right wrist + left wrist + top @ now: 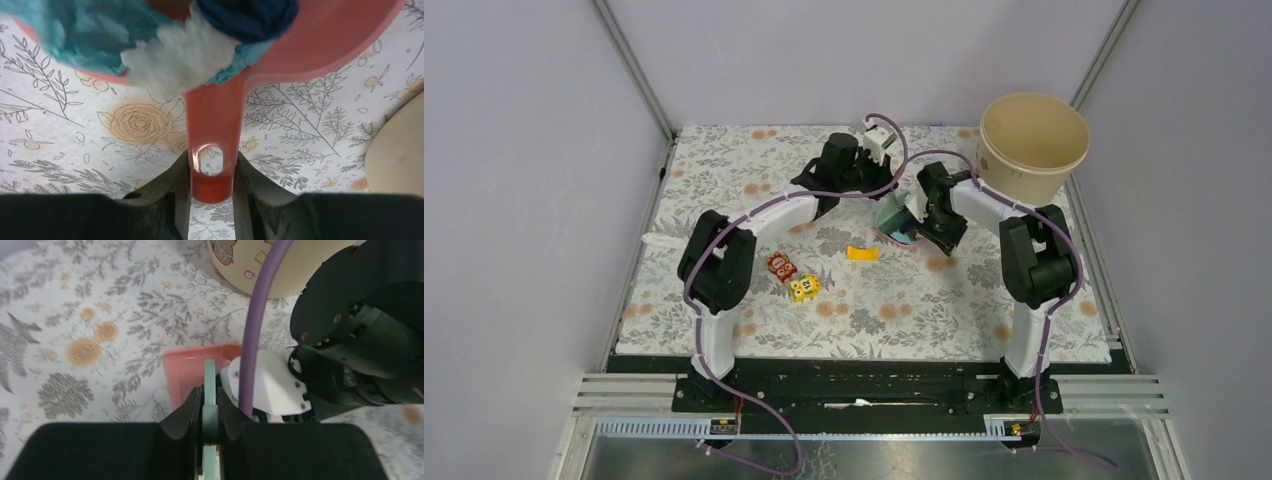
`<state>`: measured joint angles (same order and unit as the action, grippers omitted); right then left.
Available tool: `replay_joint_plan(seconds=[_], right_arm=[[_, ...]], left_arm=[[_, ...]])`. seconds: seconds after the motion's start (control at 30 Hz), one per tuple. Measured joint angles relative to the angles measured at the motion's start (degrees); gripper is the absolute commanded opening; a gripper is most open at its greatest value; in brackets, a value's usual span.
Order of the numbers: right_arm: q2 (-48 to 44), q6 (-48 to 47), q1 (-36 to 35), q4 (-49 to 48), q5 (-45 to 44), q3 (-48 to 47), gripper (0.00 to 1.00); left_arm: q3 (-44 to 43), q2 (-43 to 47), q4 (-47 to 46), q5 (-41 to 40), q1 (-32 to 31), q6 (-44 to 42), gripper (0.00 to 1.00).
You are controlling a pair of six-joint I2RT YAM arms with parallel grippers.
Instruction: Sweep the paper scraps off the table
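My right gripper point(212, 167) is shut on the handle point(212, 120) of a pink dustpan point(320, 45), held over the table point(60, 130). In the pan lie paper scraps: a navy wad point(245, 15), a white piece point(180, 55) and teal paper point(95, 25). My left gripper point(210, 400) is shut on a thin teal brush handle point(209, 377), right beside the dustpan point(185, 375). The brush head is hidden. In the top view both grippers meet at the dustpan point(902, 236) at centre back, the right gripper point(927, 232) beside it.
A beige bucket point(1032, 140) stands at the back right, close to the right arm; it also shows in the left wrist view point(250, 270). A yellow curved piece point(861, 253) and two small toy blocks point(782, 265) point(804, 288) lie on the cloth mid-table.
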<state>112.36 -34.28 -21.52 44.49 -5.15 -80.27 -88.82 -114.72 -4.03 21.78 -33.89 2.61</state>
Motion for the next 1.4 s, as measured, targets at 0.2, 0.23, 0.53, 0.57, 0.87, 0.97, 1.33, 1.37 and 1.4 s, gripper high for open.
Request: replay_joint_plan(seconds=[0.2, 0.23, 0.53, 0.57, 0.87, 0.97, 1.33, 1.37, 1.4], right_arm=[[-2.6, 0.1, 0.4, -0.7, 0.6, 4.1, 0.00], [-3.5, 0.1, 0.4, -0.5, 0.9, 5.0, 0.00], [-13.8, 0.4, 1.4, 0.6, 1.7, 12.6, 0.00], [-14.6, 0.5, 1.4, 0.9, 1.8, 12.7, 0.00], [-21.2, 1.8, 1.4, 3.1, 3.3, 12.6, 0.00], [-21.2, 2.1, 1.4, 4.3, 3.1, 12.6, 0.00], [-16.9, 2.0, 1.4, 6.0, -0.5, 12.7, 0.00], [-16.0, 2.0, 1.4, 6.0, -0.7, 12.6, 0.00], [-15.0, 2.0, 1.4, 6.0, -1.2, 12.5, 0.00]], left_arm=[[5.1, 3.4, -1.6, 2.2, 1.3, 7.9, 0.00], [5.1, 3.9, -1.1, 1.7, 1.2, 8.5, 0.00], [10.4, 18.1, 2.8, -11.9, 0.2, 8.3, 0.00], [11.3, 19.7, 2.8, -13.1, 0.3, 8.2, 0.00], [22.7, 29.5, 0.4, -17.6, 0.8, 9.2, 0.00], [23.6, 30.1, 0.9, -19.2, 0.7, 9.5, 0.00], [16.4, 22.5, 5.7, -27.7, 2.0, 7.5, 0.00], [16.1, 21.6, 5.9, -28.1, 2.4, 7.5, 0.00], [15.7, 20.5, 6.0, -28.3, 2.8, 7.5, 0.00]])
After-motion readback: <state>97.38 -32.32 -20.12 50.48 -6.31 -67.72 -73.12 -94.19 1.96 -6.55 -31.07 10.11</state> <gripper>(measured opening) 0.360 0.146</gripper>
